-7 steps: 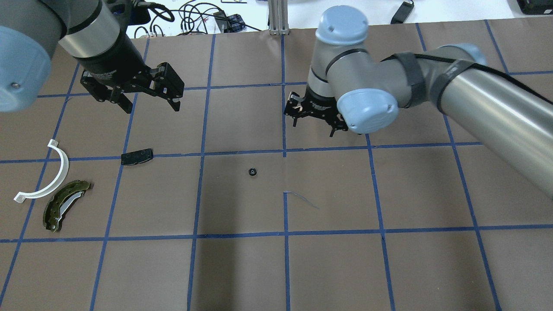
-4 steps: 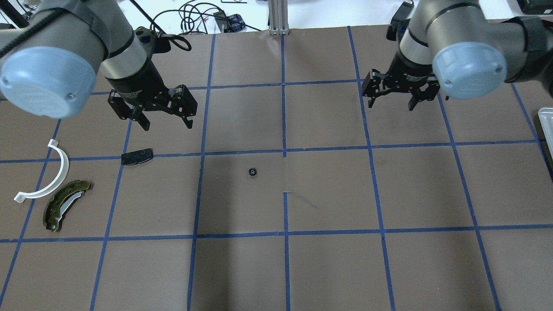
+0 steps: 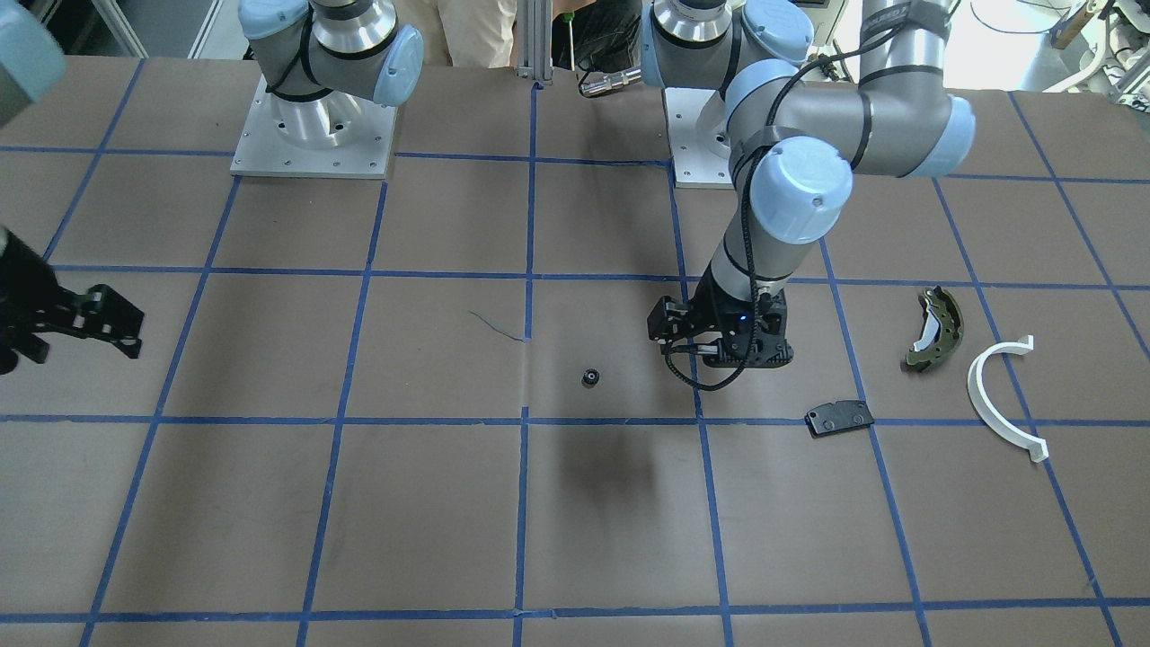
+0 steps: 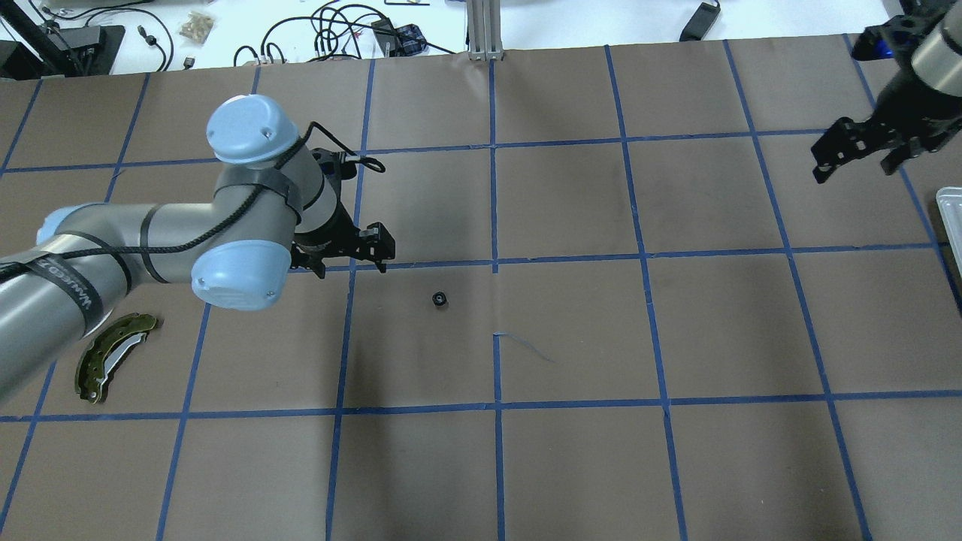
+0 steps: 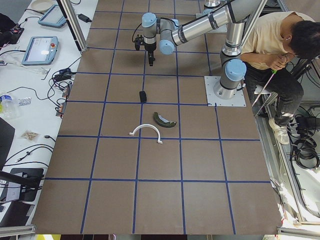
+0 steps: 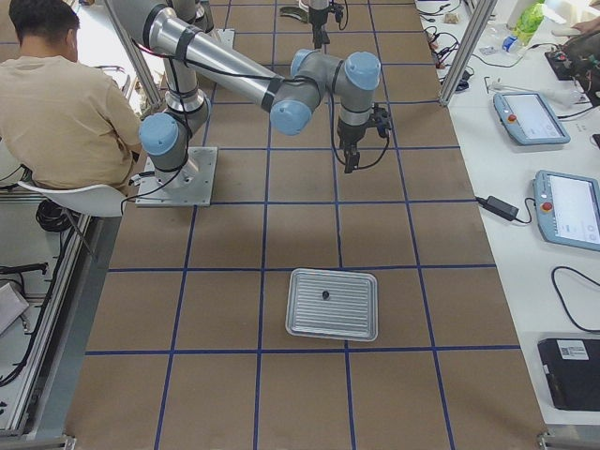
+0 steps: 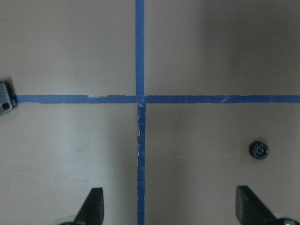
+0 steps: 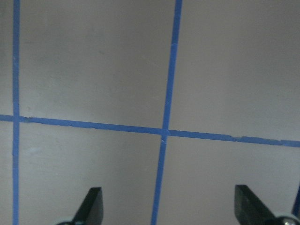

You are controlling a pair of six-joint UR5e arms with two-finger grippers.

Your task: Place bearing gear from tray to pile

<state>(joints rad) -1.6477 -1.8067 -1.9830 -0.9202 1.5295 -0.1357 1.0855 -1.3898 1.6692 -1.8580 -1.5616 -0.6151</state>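
Note:
A small black bearing gear [image 4: 440,299] lies alone on the brown paper mid-table; it also shows in the front view [image 3: 590,377] and the left wrist view [image 7: 258,150]. My left gripper [image 4: 352,266] is open and empty, above the paper just left of the gear. The pile lies further left: an olive brake shoe [image 3: 934,328], a white half-ring [image 3: 997,395] and a black plate [image 3: 840,417]. My arm hides the ring and plate in the overhead view. My right gripper [image 4: 855,169] is open and empty at the far right.
A ribbed metal tray [image 6: 333,305] with one small dark part in it sits at the right end of the table, its corner showing in the overhead view [image 4: 948,201]. Blue tape lines grid the paper. Cables lie beyond the far edge. A seated person is by the robot bases.
My left arm swung down and to the right, with its gripper now close to the gear. My right gripper withdrew to the far right, toward the tray. The gear has not moved.

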